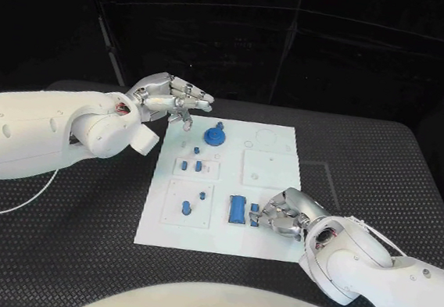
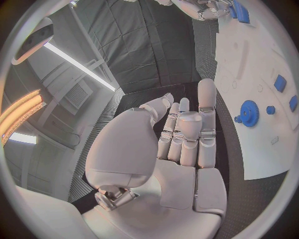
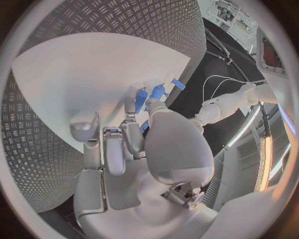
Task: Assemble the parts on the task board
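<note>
Now our right hand (image 1: 285, 211) opens at a blue part (image 1: 253, 218) beside the bar (image 1: 236, 208), whose long axis runs twelve-to-six on the board (image 1: 259, 242); left hand (image 1: 169, 98) hovers, fingers apart, holding nothing.

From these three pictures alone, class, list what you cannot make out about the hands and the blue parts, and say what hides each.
- Head view: whether the right hand grips a blue part; its own fingers cover the contact.
- Right wrist view: the parts at its fingertips, half hidden behind the fingers.
- Head view: small parts on the task board, too small for their shape.
- Left wrist view: the board, cut off by the circle's rim.
</note>
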`<action>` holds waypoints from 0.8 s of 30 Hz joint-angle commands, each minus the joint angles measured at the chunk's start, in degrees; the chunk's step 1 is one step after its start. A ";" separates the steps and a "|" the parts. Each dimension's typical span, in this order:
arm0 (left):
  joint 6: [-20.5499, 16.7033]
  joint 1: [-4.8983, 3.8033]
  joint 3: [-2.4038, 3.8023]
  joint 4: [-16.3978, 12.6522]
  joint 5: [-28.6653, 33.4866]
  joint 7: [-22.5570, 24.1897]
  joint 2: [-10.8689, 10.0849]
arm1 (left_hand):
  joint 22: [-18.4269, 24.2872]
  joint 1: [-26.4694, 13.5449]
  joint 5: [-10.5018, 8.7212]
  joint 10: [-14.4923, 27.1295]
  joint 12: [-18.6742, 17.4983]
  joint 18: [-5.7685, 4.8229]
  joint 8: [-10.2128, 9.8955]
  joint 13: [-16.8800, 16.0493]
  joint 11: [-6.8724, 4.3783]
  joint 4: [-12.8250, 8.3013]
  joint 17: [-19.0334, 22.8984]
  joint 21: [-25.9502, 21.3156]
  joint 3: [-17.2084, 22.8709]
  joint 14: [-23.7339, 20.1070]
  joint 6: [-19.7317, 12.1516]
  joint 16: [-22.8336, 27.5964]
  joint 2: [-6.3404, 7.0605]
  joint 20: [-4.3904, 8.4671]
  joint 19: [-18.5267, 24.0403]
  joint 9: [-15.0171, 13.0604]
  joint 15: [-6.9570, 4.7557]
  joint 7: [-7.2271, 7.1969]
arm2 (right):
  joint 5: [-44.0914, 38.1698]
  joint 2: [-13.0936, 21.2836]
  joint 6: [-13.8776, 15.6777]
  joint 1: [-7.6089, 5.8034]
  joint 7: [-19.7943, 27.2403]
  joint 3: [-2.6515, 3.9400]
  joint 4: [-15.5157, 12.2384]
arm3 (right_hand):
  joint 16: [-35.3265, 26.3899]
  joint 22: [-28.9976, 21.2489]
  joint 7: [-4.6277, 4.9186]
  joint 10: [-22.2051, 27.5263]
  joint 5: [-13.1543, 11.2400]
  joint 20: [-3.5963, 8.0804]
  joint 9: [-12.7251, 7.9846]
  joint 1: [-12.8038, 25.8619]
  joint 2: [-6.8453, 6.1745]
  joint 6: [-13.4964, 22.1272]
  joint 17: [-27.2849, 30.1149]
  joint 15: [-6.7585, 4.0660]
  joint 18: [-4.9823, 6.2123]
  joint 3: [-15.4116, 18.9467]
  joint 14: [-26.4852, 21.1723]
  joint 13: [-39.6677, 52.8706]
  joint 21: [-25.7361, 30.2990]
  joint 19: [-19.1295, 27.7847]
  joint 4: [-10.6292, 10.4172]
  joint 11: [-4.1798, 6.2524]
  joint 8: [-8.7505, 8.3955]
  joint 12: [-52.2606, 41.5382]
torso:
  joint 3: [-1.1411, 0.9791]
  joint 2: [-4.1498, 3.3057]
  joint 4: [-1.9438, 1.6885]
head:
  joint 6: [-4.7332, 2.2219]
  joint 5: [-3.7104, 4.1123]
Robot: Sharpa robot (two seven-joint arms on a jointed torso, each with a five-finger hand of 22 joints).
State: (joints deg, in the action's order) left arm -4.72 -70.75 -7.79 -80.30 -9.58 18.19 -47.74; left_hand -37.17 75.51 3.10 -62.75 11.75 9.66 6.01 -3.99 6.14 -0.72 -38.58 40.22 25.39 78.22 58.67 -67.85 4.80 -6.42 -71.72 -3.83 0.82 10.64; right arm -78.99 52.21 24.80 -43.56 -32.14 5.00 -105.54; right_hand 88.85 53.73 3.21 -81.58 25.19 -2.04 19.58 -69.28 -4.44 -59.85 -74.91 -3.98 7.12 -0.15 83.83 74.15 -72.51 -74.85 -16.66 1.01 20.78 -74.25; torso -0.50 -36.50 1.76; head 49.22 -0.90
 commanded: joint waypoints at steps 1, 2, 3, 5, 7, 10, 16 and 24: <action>0.68 -0.08 0.05 -0.04 0.26 0.18 0.07 | 0.05 -0.37 0.24 0.30 0.23 0.86 0.16 -0.07 0.02 0.26 0.05 -0.17 -0.07 -0.31 -0.45 0.14 -0.18 -0.14 0.34 -0.06 0.09 -0.15 | -0.34 -0.14 -0.27 -0.04 0.40 0.00 -0.22 | -0.10 -0.13 0.51 0.03 -2.67 -0.10 0.11 1.29 0.12 -0.05 -12.03 -0.20 -0.62 1.17 5.53 -0.08 0.29 0.10 -0.02 -0.44 -0.28 0.16 | -0.03 0.00 0.03 | -0.02 0.01; 0.69 -0.08 0.05 -0.03 0.26 0.17 0.07 | 0.05 -0.37 0.24 0.30 0.23 0.86 0.16 -0.07 0.02 0.26 0.05 -0.17 -0.07 -0.31 -0.45 0.14 -0.18 -0.14 0.34 -0.06 0.09 -0.15 | -0.36 -0.12 -0.27 -0.04 0.42 0.00 -0.23 | -0.12 -0.16 0.50 0.04 -3.83 -0.10 0.14 1.69 0.23 -0.04 -11.99 -0.21 -0.61 1.70 5.52 -0.09 0.32 0.12 -0.01 -0.43 -0.31 0.18 | -0.02 0.03 0.04 | 0.00 0.02; 0.70 -0.08 0.05 -0.03 0.26 0.17 0.08 | 0.05 -0.37 0.24 0.30 0.23 0.86 0.16 -0.07 0.02 0.26 0.05 -0.17 -0.07 -0.31 -0.45 0.14 -0.18 -0.14 0.34 -0.06 0.09 -0.15 | -0.40 -0.11 -0.27 -0.04 0.43 0.00 -0.23 | -0.13 -0.20 0.49 0.06 -4.92 -0.10 0.17 1.99 0.34 -0.04 -11.97 -0.22 -0.60 2.18 5.52 -0.11 0.36 0.14 0.00 -0.42 -0.33 0.21 | -0.02 0.04 0.05 | 0.01 0.03; 0.72 -0.08 0.05 -0.01 0.26 0.16 0.09 | 0.05 -0.37 0.24 0.30 0.23 0.86 0.16 -0.07 0.02 0.26 0.05 -0.17 -0.07 -0.31 -0.45 0.14 -0.18 -0.14 0.34 -0.06 0.09 -0.15 | -0.55 -0.04 -0.25 -0.04 0.43 0.00 -0.24 | -0.14 -0.25 0.47 0.07 -6.24 -0.09 0.23 2.25 0.56 -0.03 -11.95 -0.24 -0.58 2.93 5.51 -0.11 0.41 0.16 0.00 -0.41 -0.35 0.23 | 0.00 0.02 0.03 | -0.02 0.07; 0.73 -0.08 0.05 0.02 0.26 0.15 0.11 | 0.05 -0.37 0.24 0.30 0.23 0.86 0.16 -0.07 0.02 0.26 0.05 -0.17 -0.07 -0.31 -0.45 0.14 -0.18 -0.14 0.34 -0.06 0.09 -0.15 | -0.75 0.08 -0.20 -0.04 0.45 0.00 -0.27 | -0.15 -0.24 0.46 0.07 -6.66 -0.08 0.25 2.30 0.67 -0.02 -11.93 -0.24 -0.58 3.21 5.51 -0.10 0.41 0.15 0.00 -0.41 -0.36 0.23 | -0.01 0.03 0.04 | -0.06 0.09; 0.75 -0.07 0.04 0.06 0.26 0.15 0.12 | 0.05 -0.37 0.24 0.30 0.23 0.86 0.16 -0.07 0.02 0.26 0.05 -0.17 -0.07 -0.31 -0.45 0.14 -0.18 -0.14 0.34 -0.06 0.09 -0.15 | -1.00 0.19 -0.06 -0.04 0.65 0.00 -0.26 | -0.15 -0.19 0.44 0.05 -6.58 -0.07 0.28 1.90 0.94 -0.02 -11.93 -0.25 -0.59 3.33 5.51 -0.06 0.40 0.13 0.12 -0.39 -0.36 0.19 | -0.02 0.06 0.05 | -0.09 0.10; 0.77 -0.07 0.04 0.09 0.26 0.16 0.13 | 0.05 -0.37 0.24 0.30 0.23 0.86 0.16 -0.07 0.02 0.26 0.05 -0.17 -0.07 -0.31 -0.45 0.14 -0.18 -0.14 0.34 -0.06 0.09 -0.15 | -1.40 0.42 0.02 -0.05 1.02 0.00 -0.18 | -0.11 -0.09 0.35 0.05 -5.71 0.02 0.45 -2.78 1.55 -0.03 -12.03 -0.38 -0.60 2.99 5.53 0.03 0.40 0.07 1.85 -0.26 -0.34 0.17 | -0.03 0.00 0.03 | -0.14 0.16; 0.76 -0.07 0.04 0.13 0.26 0.21 0.13 | 0.05 -0.37 0.24 0.30 0.23 0.86 0.16 -0.07 0.02 0.26 0.05 -0.17 -0.07 -0.31 -0.45 0.14 -0.18 -0.14 0.34 -0.06 0.09 -0.15 | -1.95 0.97 1.59 -0.04 2.88 0.00 -0.14 | -0.07 -0.10 0.42 0.16 -7.86 0.12 0.50 -7.87 1.98 0.13 -12.14 -0.42 -0.61 2.62 5.56 0.01 0.47 0.09 4.43 -0.25 -0.53 0.31 | 0.01 0.06 0.05 | -0.32 0.25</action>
State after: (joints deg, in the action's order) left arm -4.53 -70.75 -7.80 -80.15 -9.58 18.09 -47.67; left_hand -37.19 75.51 3.10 -62.75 11.75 9.66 6.01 -3.99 6.14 -0.72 -38.59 40.22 25.39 78.23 58.67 -67.85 4.80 -6.42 -71.72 -3.83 0.82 10.64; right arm -80.21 53.05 24.93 -43.55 -31.28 4.99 -105.56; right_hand 88.85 53.60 3.21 -81.57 17.51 -2.04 20.07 -76.85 -2.61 -59.85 -74.91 -4.20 7.12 2.36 84.04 74.32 -72.28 -74.85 -12.24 1.01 20.56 -74.27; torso -0.51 -36.46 1.80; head 48.99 -0.69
